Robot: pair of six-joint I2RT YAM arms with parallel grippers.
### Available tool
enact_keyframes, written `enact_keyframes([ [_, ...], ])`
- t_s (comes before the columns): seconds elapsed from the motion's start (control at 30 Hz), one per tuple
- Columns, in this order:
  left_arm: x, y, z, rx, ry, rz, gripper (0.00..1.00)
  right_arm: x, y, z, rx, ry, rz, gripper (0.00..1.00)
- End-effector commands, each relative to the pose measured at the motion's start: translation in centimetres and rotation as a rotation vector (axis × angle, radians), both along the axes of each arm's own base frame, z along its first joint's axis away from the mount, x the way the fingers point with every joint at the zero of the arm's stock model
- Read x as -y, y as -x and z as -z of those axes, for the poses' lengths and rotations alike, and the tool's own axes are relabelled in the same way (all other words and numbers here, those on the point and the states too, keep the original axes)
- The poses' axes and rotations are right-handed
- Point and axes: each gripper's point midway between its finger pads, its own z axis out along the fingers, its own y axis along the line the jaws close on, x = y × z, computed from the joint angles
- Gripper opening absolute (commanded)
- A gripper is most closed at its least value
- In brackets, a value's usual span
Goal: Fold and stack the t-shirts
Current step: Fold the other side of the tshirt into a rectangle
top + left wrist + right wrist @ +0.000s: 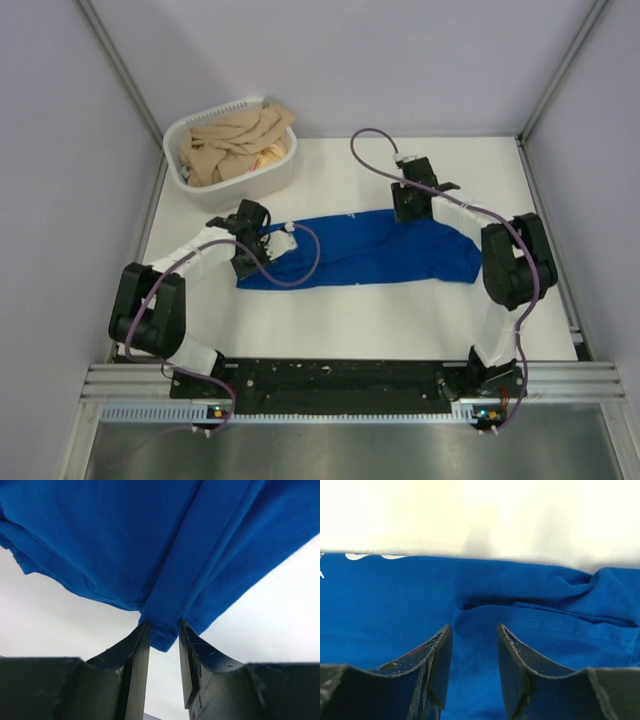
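One royal-blue t-shirt [370, 250] lies as a long, narrow strip across the middle of the white table. My left gripper [244, 262] is at its left end. In the left wrist view a bunched hem of the t-shirt [150, 540] runs down between the tips, and the left gripper [163, 627] is closing on it, with the cloth still on the table. My right gripper [406, 214] is at the strip's far edge, right of centre. In the right wrist view the right gripper [474, 627] is part open around a hemmed fold of the t-shirt [395, 605]. Bits of white print [367, 556] show at the cloth's far edge.
A white laundry basket [287, 168] stands at the back left, holding crumpled beige clothes [230, 140]. Grey walls close in the table [400, 320] at the back and on both sides. Purple cables loop from both arms over the table.
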Motion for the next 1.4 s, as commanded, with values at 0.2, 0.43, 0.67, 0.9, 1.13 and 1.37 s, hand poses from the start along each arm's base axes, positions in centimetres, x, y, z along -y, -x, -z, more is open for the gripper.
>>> enact_keyframes([
  [0.2, -1.3, -1.2, 0.4, 0.036, -0.058, -0.017, 0.16, -2.0, -0.8, 0.1, -0.006, -0.055, 0.008, 0.4],
  [0.43, -0.5, -1.9, -0.8, 0.042, -0.021, -0.044, 0.0, -1.4, -1.4, 2.3, -0.04, 0.001, 0.026, 0.26],
  [0.67, -0.6, -3.5, -2.2, 0.057, 0.029, -0.127, 0.0, 0.8, -2.3, -1.7, 0.074, 0.076, 0.097, 0.0],
  [0.9, -0.8, -5.0, -0.7, 0.036, 0.022, -0.181, 0.0, -0.7, -3.4, -3.9, 0.153, 0.015, 0.023, 0.0],
  [1.13, -2.9, -6.0, 1.1, 0.043, -0.093, -0.251, 0.12, -2.7, -4.0, -2.2, 0.107, -0.04, -0.057, 0.24],
  [1.37, -3.4, -6.7, -0.6, 0.112, -0.103, -0.278, 0.48, 1.4, -1.3, -7.1, 0.176, -0.05, 0.044, 0.59],
])
